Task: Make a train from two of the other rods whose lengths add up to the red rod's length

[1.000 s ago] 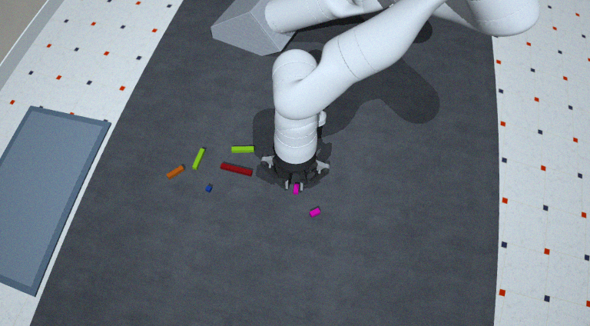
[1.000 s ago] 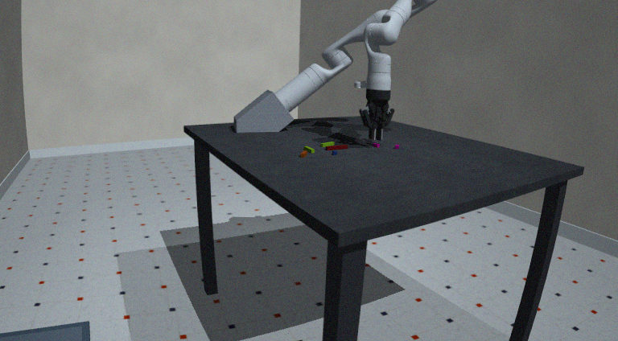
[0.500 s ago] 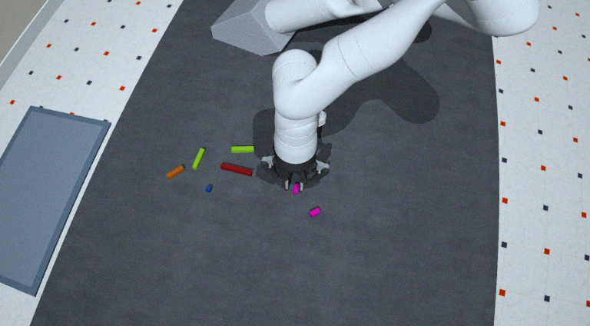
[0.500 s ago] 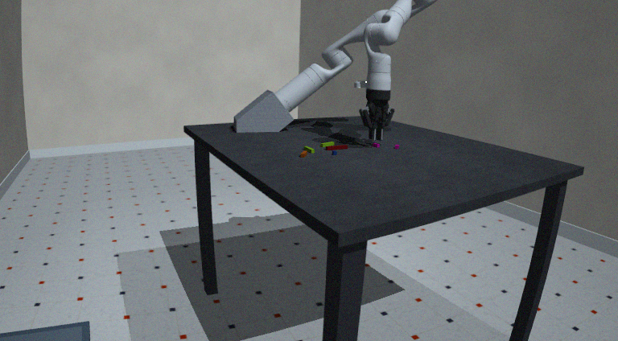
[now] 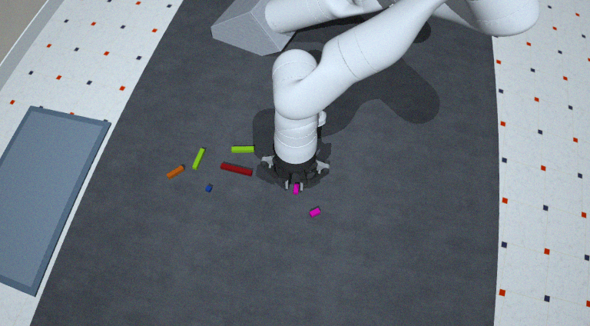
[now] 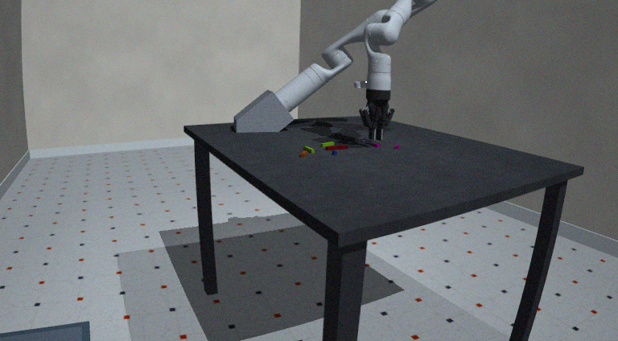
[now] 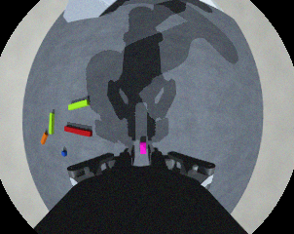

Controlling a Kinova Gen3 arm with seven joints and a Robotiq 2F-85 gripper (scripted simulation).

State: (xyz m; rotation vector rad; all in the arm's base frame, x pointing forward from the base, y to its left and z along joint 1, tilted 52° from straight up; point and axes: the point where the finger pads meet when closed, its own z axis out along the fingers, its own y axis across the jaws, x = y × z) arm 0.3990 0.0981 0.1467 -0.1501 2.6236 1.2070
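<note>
My gripper is partly open, pointing down, its fingertips just above a magenta rod. That rod lies on the table, not gripped. A second magenta rod lies apart, nearer the bottom in the top view, hidden in the wrist view. The red rod lies left of the gripper. One lime rod lies above it in the top view. Another lime rod lies farther left, at a different angle.
An orange rod lies farthest left. A small blue rod lies below and left of the red rod in the top view. All rods lie apart on the dark table.
</note>
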